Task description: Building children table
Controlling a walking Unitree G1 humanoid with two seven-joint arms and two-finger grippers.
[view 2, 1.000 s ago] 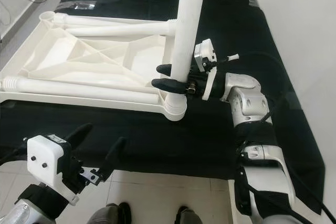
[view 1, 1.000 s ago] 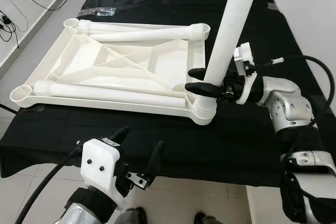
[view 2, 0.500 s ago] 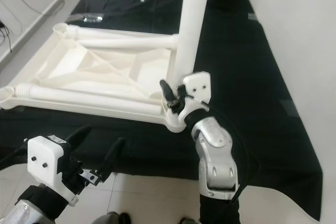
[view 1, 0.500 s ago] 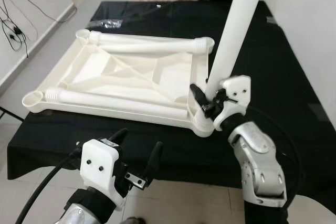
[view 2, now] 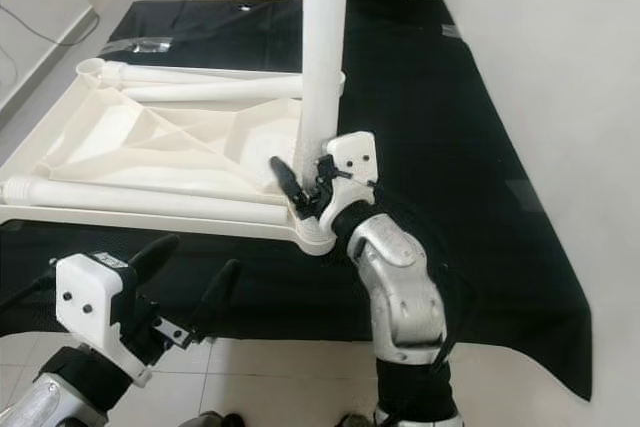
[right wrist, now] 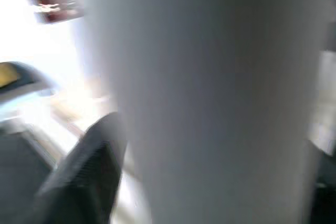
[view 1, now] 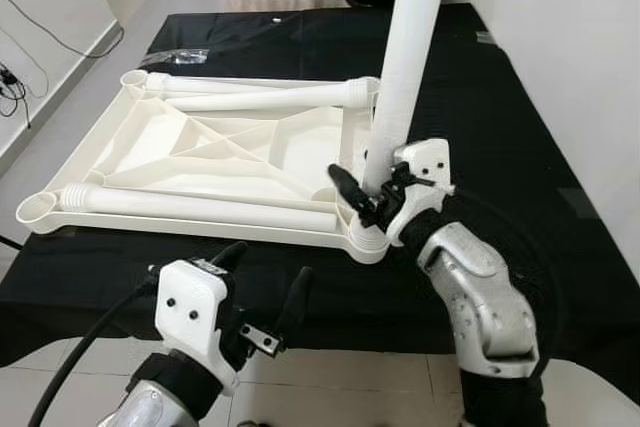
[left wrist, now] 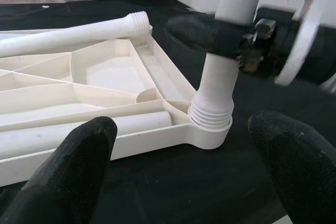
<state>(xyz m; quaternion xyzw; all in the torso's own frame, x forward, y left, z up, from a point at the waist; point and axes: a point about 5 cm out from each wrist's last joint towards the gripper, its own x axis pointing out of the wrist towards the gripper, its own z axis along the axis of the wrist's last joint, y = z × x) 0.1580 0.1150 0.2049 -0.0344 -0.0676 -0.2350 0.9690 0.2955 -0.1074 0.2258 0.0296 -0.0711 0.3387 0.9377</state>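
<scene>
Three loose legs [view 1: 250, 99] lie in the upturned tabletop [view 1: 220, 152] on the worktop [view 1: 500, 127]. Right claw [view 1: 362, 192] grips the upright leg [view 1: 400, 67]; left claw [view 1: 265, 292] hangs open.

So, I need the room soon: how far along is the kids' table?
One white leg stands upright in the near right corner socket of the upturned tabletop. The right gripper is clamped on it near its base. Three more legs lie loose in the tabletop. The left gripper waits open, short of the table.
</scene>
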